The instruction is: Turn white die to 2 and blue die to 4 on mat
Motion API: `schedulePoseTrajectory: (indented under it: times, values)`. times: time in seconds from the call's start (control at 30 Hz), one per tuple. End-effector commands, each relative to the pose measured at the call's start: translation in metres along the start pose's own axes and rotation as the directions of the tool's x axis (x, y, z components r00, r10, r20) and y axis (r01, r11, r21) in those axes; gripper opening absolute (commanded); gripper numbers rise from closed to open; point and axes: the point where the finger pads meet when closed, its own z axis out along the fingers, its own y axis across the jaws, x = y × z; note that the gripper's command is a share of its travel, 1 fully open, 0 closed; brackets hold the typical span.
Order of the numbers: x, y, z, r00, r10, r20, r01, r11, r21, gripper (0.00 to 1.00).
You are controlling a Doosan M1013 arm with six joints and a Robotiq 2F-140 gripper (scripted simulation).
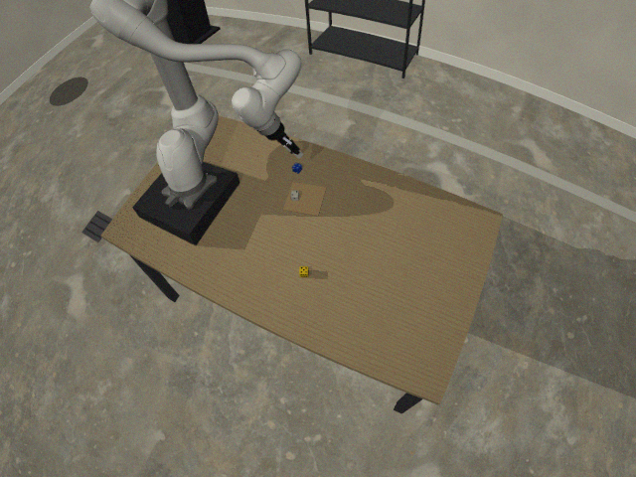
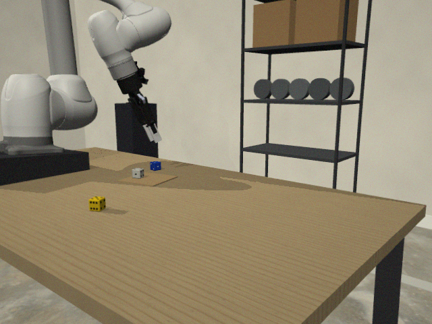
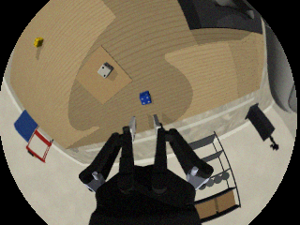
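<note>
From my remote seat I take this for a robotics lab or workshop, though the dim view leaves me unsure which. My landmark is the wooden table: a robot arm's black base sits on it, mottled bare floor surrounds it, and beyond it I see a metal shelf unit with brown boxes and grey round objects against a plain wall.

- Top view: set high over the bench, looking steeply down, far enough back to take in the whole top.
- Exterior view: low, just above the bench's near part, facing across it toward wall and shelves.
- Wrist view: behind the pincer, close, looking past its fingertips.
- All share the dice area.
</note>
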Motion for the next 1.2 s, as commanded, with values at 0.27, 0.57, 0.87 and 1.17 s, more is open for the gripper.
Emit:
schedulePoseTrajectory:
  times: [0.27, 0.57, 0.87, 1.17]
  values:
    - [-0.019, 0.001, -0.002, 0.940, 0.010, -0.342, -0.010, 1.000, 0.001, 0.35]
    - [-0.023, -0.002, -0.003, 0.918, 0.014, -0.396, -0.008, 1.000, 0.016, 0.35]
    - [-0.023, -0.002, -0.003, 0.918, 0.014, -0.396, -0.008, 1.000, 0.016, 1.00]
    - [-0.020, -0.001, 0.000, 0.904, -0.174, -0.391, 0.163, 0.985, -0.061, 1.00]
